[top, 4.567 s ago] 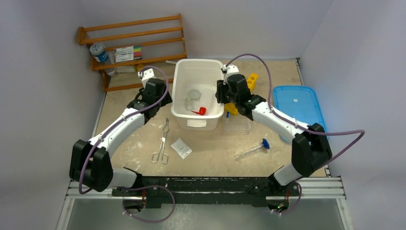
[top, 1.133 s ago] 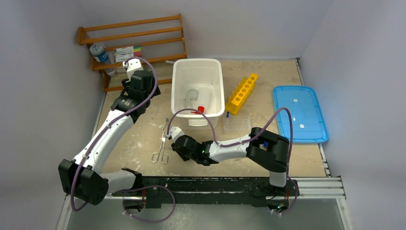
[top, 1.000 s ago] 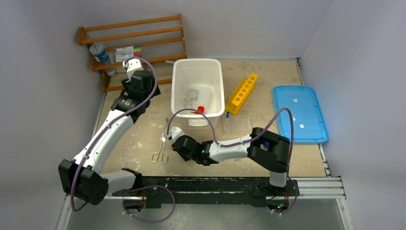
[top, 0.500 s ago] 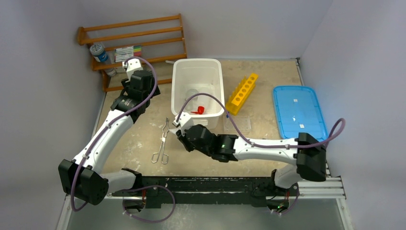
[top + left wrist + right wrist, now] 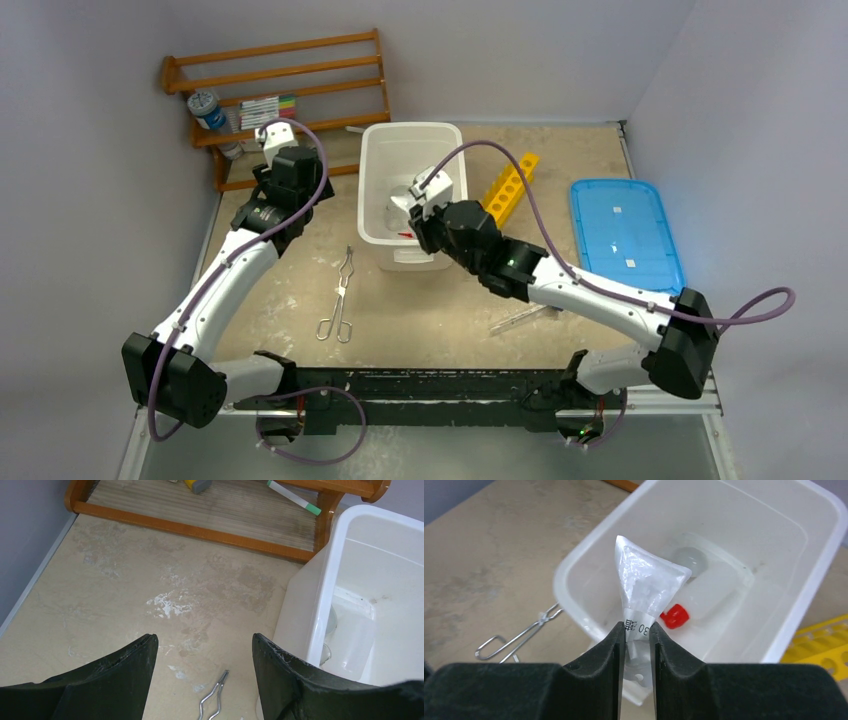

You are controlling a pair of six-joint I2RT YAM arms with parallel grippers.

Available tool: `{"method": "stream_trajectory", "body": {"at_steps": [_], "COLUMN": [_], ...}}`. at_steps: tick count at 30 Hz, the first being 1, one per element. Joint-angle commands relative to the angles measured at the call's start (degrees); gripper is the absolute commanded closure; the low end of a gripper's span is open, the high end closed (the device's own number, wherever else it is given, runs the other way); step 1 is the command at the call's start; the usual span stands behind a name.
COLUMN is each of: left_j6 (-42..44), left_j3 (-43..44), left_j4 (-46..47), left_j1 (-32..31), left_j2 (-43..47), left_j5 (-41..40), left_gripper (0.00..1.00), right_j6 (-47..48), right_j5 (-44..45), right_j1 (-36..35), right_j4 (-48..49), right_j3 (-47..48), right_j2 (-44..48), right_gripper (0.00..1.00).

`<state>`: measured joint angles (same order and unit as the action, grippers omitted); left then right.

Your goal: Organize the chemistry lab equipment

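Packet (image 5: 646, 587) has left the table (image 5: 484, 540): right tool (image 5: 638, 642) pinches it above the white bin (image 5: 805, 580); drop likely next. Left tool (image 5: 202, 667) spread, idle.

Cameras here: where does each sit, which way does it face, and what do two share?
Top external: above and behind the arms, looking down on the table; both arms show, bases at bottom.
Left wrist: on the left arm, facing down toward the wooden rack; the open left gripper shows.
Right wrist: on the right arm, facing down into the white bin; the right gripper shows, pinching a clear packet.
Shared: both wrist views show the white bin and the metal tongs.
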<state>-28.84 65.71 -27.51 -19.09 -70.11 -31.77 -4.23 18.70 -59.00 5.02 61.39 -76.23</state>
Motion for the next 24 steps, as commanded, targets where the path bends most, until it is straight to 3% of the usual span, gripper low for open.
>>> {"method": "stream_trajectory", "body": {"at_steps": [1, 8, 11, 14, 18, 21, 24], "left_j6": [1.16, 1.42, 1.24, -0.31, -2.89, -6.02, -8.41], "left_j3": [-0.22, -0.39, -1.31, -3.33, -8.73, -14.2, -18.72], "left_j4": [1.59, 1.1, 1.86, 2.32, 4.62, 8.03, 9.88], "left_j1": [0.65, 0.77, 0.79, 0.79, 0.76, 0.35, -2.77], "left_j2": [1.6, 0.95, 0.62, 0.59, 2.03, 3.88, 4.58], "left_j5": [-1.21, -0.92, 1.44, 4.05, 6.68, 9.96, 7.38], "left_gripper": [0.31, 0.3, 0.3, 0.3, 0.32, 0.43, 0.46], "right_j6": [4.16, 5.64, 6.06, 6.24, 6.32, 6.59, 7.62], "right_j5": [-1.62, -3.1, -2.81, -1.09, 0.29, -0.19, -0.77], "right_j1": [3.59, 5.45, 5.41, 5.71, 6.69, 7.82, 9.11], "right_j4": [3.51, 4.31, 4.12, 4.64, 5.61, 6.61, 6.32], "right_j3": [3.65, 6.88, 7.96, 8.51, 8.52, 7.93, 7.95], "right_j2": [-2.12, -7.81, -8.64, -8.0, -5.79, -4.12, -3.76], "right_gripper": [0.72, 0.64, 0.39, 0.22, 0.19, 0.18, 0.18]}}
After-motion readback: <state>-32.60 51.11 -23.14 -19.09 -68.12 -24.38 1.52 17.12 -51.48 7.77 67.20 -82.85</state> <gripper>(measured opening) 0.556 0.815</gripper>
